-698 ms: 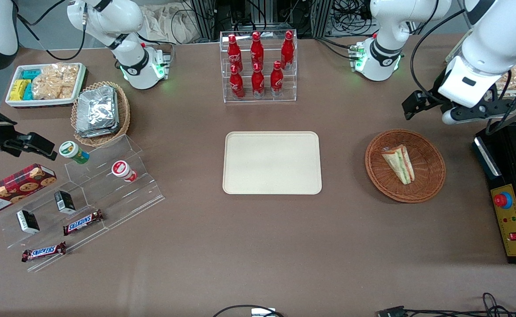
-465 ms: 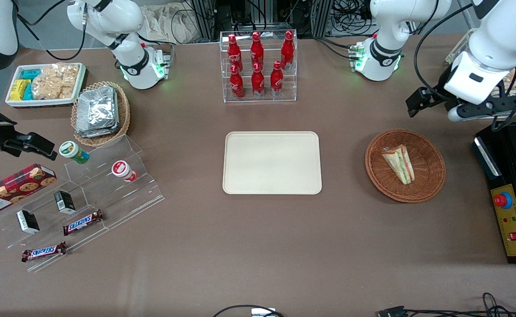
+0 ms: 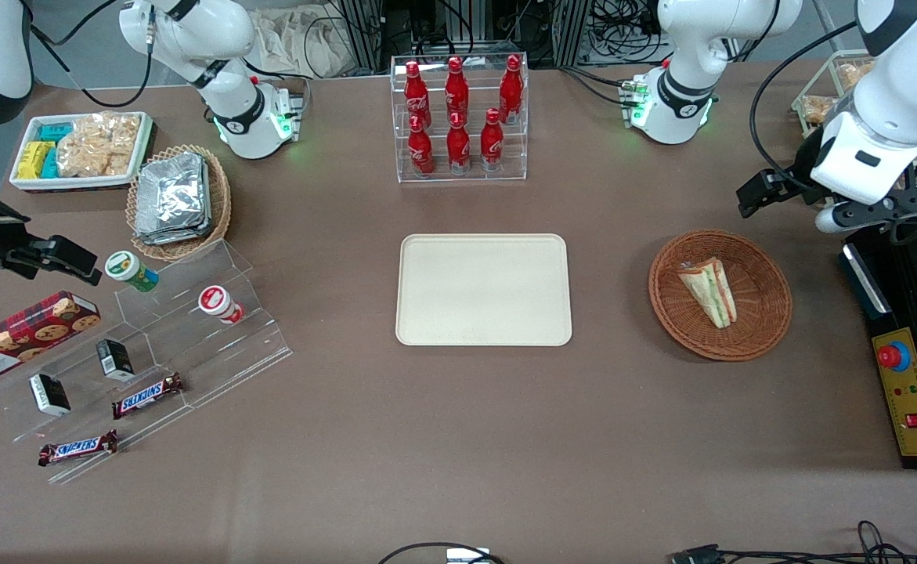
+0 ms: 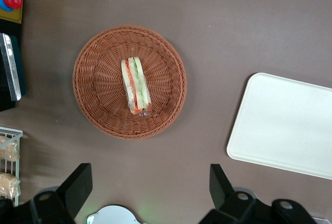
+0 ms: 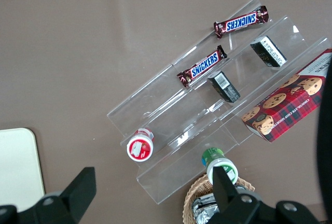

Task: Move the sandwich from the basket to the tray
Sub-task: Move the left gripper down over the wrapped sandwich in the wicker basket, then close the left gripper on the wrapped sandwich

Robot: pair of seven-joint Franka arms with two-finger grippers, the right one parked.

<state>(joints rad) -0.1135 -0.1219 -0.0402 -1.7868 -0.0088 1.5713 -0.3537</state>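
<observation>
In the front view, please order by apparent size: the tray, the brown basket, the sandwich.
1. Flat cream rectangular tray.
2. Round brown wicker basket.
3. Small triangular wrapped sandwich, inside it.
The gripper hangs open above the table.

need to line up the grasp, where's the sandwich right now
The sandwich lies in the brown basket, toward the working arm's end of the table beside the empty tray. The open hand hovers above, touching nothing.

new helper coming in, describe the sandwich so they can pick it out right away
Find the flat cream-beige rectangular tray at the table's middle; toward the working arm's end sits a round brown woven wicker basket. The small clear-wrapped triangular sandwich lies in it, the only item there. The left end effector hangs open above, not touching.
</observation>
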